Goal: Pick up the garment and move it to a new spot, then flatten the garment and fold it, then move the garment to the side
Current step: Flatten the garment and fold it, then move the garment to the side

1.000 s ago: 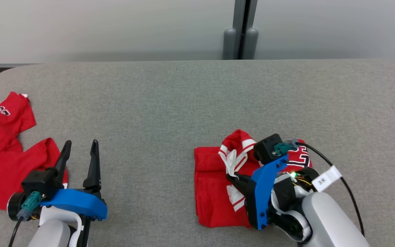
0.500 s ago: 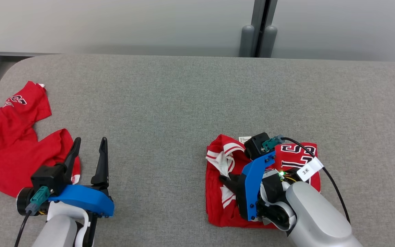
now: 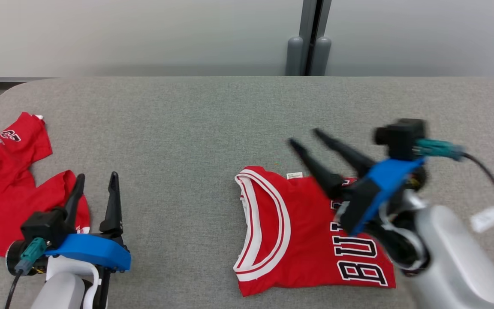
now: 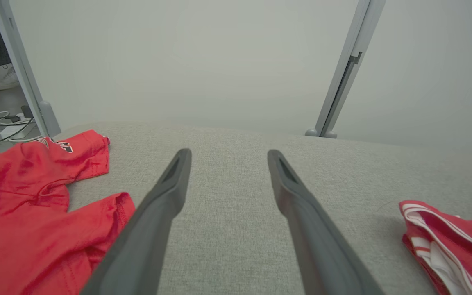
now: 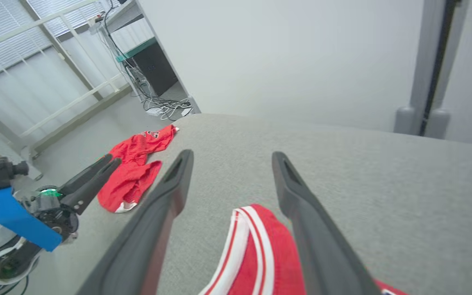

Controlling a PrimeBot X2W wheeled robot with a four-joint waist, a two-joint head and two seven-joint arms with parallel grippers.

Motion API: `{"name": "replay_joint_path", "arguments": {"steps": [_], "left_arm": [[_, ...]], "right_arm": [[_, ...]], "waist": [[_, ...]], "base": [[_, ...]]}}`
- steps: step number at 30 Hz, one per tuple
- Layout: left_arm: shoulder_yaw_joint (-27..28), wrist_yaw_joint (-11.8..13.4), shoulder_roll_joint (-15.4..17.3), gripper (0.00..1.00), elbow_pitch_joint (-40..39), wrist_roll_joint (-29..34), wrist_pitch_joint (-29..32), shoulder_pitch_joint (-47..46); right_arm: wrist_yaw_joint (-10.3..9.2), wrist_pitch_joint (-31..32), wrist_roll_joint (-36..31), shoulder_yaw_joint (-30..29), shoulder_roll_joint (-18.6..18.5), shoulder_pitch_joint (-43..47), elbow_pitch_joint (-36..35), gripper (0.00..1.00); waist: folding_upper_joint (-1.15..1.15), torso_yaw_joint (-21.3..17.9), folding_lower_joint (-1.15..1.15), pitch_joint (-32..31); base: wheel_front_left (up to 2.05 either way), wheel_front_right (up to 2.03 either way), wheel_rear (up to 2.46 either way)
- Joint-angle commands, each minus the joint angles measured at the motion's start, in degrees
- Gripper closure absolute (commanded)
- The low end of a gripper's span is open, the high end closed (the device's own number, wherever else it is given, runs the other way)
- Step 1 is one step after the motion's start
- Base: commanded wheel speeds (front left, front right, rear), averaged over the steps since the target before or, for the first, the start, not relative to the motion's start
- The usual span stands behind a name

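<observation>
A: Listing first: right gripper (image 3: pixel 304 136). Pose?

B: Hovering over the far right part of the jersey (image 3: pixel 307 231), blurred in the head view. Reaching in from the lower right corner on a pale forearm, blue bracket at the wrist. Fingers (image 3: pixel 322 176) slanting up and to the left, spread wide, gripping nothing, clear of the cloth.

A: Confirmed from its own wrist camera?

B: Yes. Same wide spread (image 5: pixel 232 153), with only the white-banded red edge of the jersey and grey table (image 5: pixel 404 184) seen between and below.

A: Next: left gripper (image 3: pixel 97 175).

B: Parked low at the lower left, forearm upright from the bottom edge, fingers pointing straight away along the table. Parted wide as well (image 4: pixel 228 152), empty, nothing but grey surface between.

A: Location of the jersey?

B: Right of centre on the table, near the front edge. Lying flat as a compact rectangle, white-and-red band curving down its left side, black-and-white lettering at the right.

A: Other entries?

B: Second red garment (image 3: pixel 2 189), crumpled, at the table's left edge, just beside the left gripper. Grey post (image 3: pixel 311 43) against the wall behind.
</observation>
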Motion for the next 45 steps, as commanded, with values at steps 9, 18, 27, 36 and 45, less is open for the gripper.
{"name": "replay_joint_path", "arguments": {"steps": [9,18,27,36,45], "left_arm": [[2.8,0.0,-0.9,0.0,-5.2,2.0,-0.3,2.7],[5.3,-0.2,-2.4,0.0,-7.9,5.2,-0.3,6.9],[6.3,-0.5,-4.3,0.0,-7.3,6.9,-0.3,12.1],[5.9,-1.5,-5.0,0.0,-4.9,7.1,-0.3,13.0],[5.4,-1.9,-4.7,0.0,-2.4,6.5,-0.3,11.9]], "right_arm": [[0.03,-13.2,-16.6,-17.3,-4.6,16.3,-6.3,0.0],[0.03,-22.4,-23.0,-24.1,-0.5,25.1,-4.1,0.0],[0.03,-23.0,-22.7,-24.6,-0.3,26.8,-0.8,0.0],[0.03,-21.8,-22.0,-23.8,0.1,26.8,0.8,0.0],[0.03,-21.0,-23.1,-24.3,1.0,26.8,1.4,0.0]], "waist": [[0.0,-0.9,0.0,-0.6],[0.0,-2.5,0.0,-3.5],[0.0,-3.6,0.0,-8.2],[0.0,-3.3,0.0,-9.5],[0.0,-3.3,0.0,-9.5]], "base": [[0.0,0.0,0.0],[0.0,0.0,0.0],[0.0,0.0,0.0],[0.0,0.0,0.0],[0.0,0.0,0.0]]}}
